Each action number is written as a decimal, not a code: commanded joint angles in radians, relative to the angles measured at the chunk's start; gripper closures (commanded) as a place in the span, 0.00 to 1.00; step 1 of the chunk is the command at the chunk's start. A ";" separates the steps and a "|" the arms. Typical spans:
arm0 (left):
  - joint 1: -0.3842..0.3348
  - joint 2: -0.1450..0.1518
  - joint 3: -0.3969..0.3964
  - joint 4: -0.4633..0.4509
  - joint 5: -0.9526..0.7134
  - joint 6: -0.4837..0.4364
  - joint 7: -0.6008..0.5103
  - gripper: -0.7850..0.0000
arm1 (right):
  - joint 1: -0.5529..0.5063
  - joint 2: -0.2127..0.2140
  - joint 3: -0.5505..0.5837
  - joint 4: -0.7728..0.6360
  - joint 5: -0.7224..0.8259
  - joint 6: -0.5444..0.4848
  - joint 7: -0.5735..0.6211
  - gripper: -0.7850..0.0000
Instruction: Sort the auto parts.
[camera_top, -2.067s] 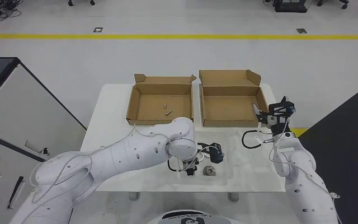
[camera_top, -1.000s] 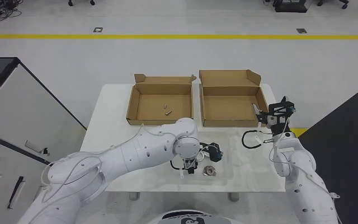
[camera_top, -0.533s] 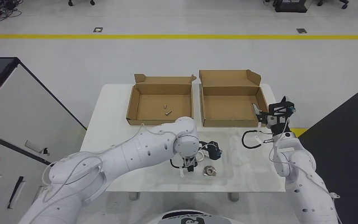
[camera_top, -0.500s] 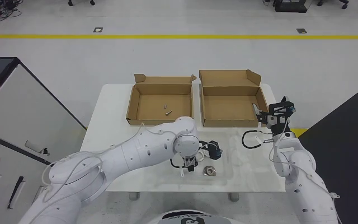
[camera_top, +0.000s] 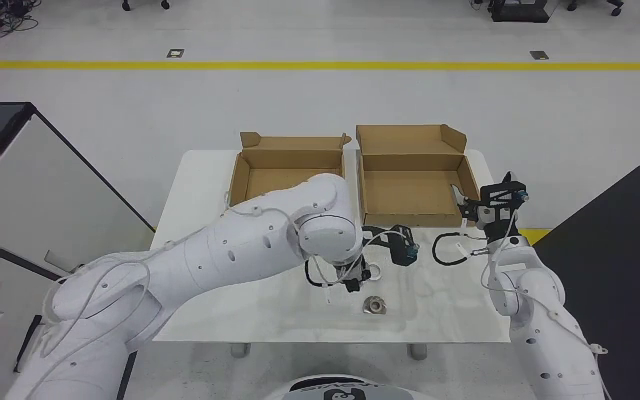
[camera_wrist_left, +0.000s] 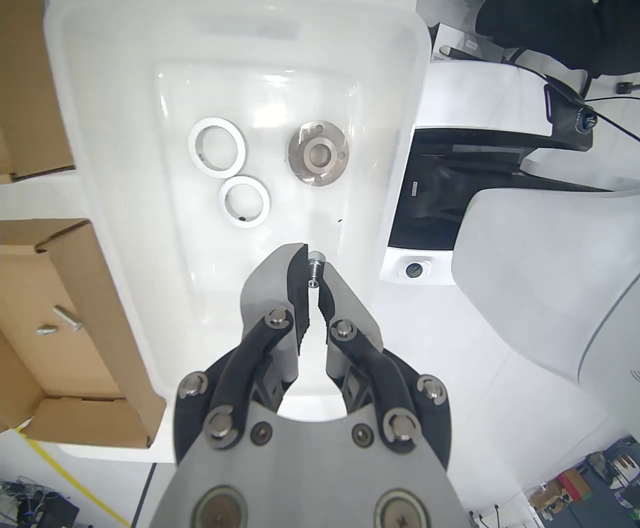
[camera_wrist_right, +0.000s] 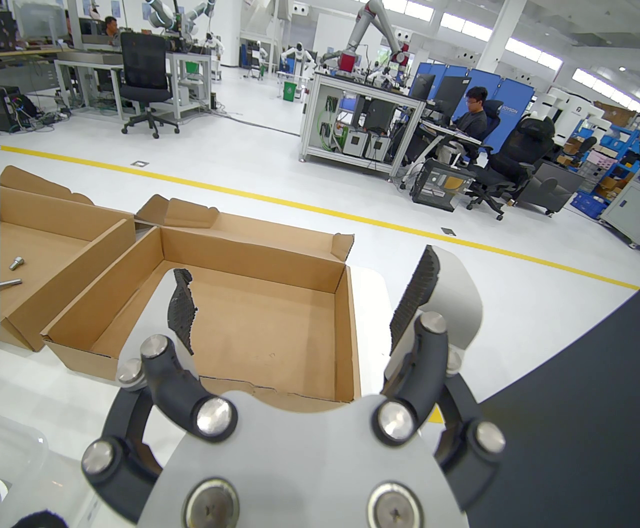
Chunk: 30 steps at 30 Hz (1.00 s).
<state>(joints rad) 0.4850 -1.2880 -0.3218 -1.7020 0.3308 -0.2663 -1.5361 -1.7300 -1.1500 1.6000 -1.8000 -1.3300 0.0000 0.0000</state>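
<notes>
Clear plastic tray on the white surface has two smooth white rings and a round grey metal flange in it. Two silver bolts lie in one brown cardboard box. Left claw hangs over the tray, pinched almost closed on a small threaded silver bolt. Right claw gapes wide, empty, by the other cardboard box.
</notes>
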 joint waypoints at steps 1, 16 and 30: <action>-0.034 0.014 0.004 -0.034 -0.020 0.018 0.000 1.00 | 0.000 0.000 0.000 0.000 0.000 0.000 0.000 0.00; -0.046 0.029 -0.036 -0.049 -0.047 0.043 0.100 1.00 | 0.000 0.000 0.000 0.000 0.000 0.000 0.000 0.00; 0.207 0.143 -0.526 -0.065 -0.478 -0.147 0.430 1.00 | 0.000 0.000 0.000 0.000 0.000 0.000 0.000 0.00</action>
<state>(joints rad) 0.6582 -1.1499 -0.8155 -1.7696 -0.0763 -0.3706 -1.1332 -1.7300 -1.1500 1.6000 -1.8000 -1.3300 0.0000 0.0000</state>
